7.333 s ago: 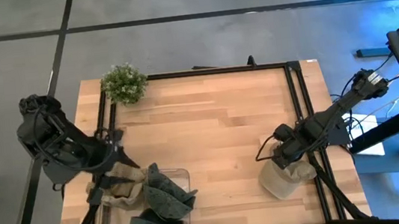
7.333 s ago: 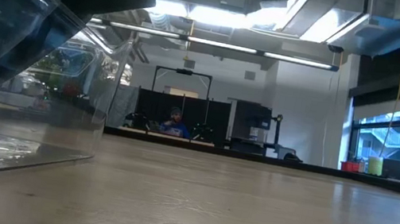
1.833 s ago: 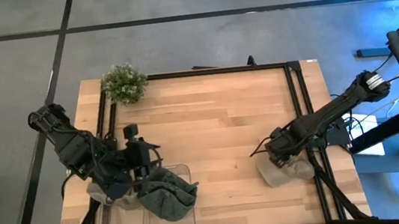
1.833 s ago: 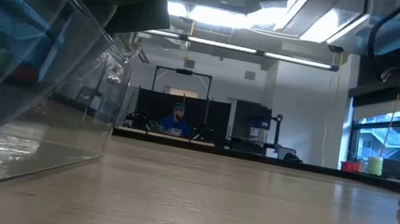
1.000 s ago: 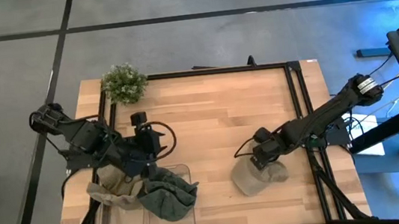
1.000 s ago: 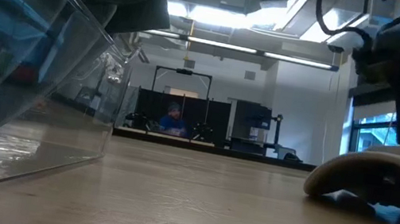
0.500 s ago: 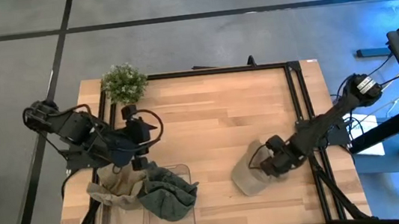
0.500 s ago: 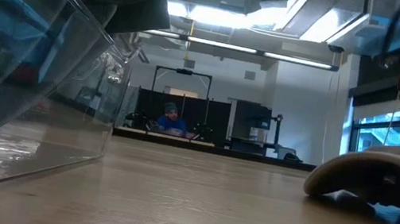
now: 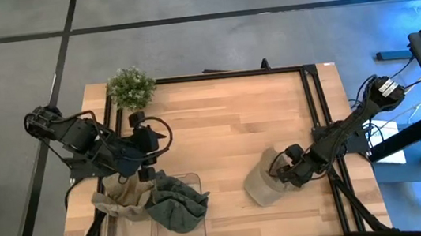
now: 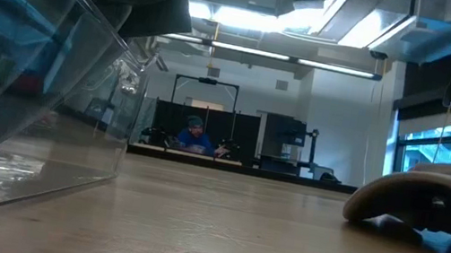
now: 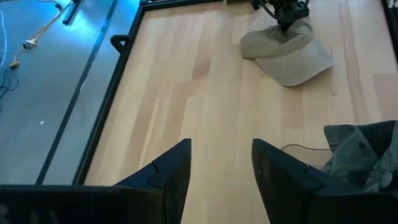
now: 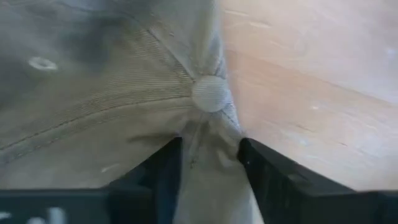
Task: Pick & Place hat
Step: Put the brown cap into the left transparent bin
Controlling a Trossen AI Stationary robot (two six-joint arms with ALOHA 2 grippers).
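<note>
A tan cap [image 9: 259,185] lies on the wood table right of centre, brim [image 10: 415,188] down on the board; the left wrist view shows the cap [image 11: 289,56] far off. My right gripper [image 9: 282,170] sits low at the cap's right side, closing on its crown [image 12: 210,155]. My left gripper [image 9: 146,145] hovers open [image 11: 221,149] above bare wood near the table's left side, just beyond a clear bin [image 9: 190,185], touching nothing. My right gripper has a bunched ridge of the cap's crown [image 12: 208,134] just beside the top button [image 12: 210,93] between its two fingers [image 12: 158,171]. It comes in low from the table's right. The cap stays on the table, its brim flat.
The clear bin at the near left holds a tan hat [image 9: 120,200] and a dark green one [image 9: 174,205]; its wall fills the low view's left [image 10: 37,115]. A small potted plant [image 9: 131,87] stands at the far left corner. Black rails [image 9: 315,114] frame the table.
My right gripper has shifted a little toward the table's left and near edge while its arm has sunk lower; the cap has stayed where it lay. My left gripper has drawn back from the bin toward the far side and slightly right.
</note>
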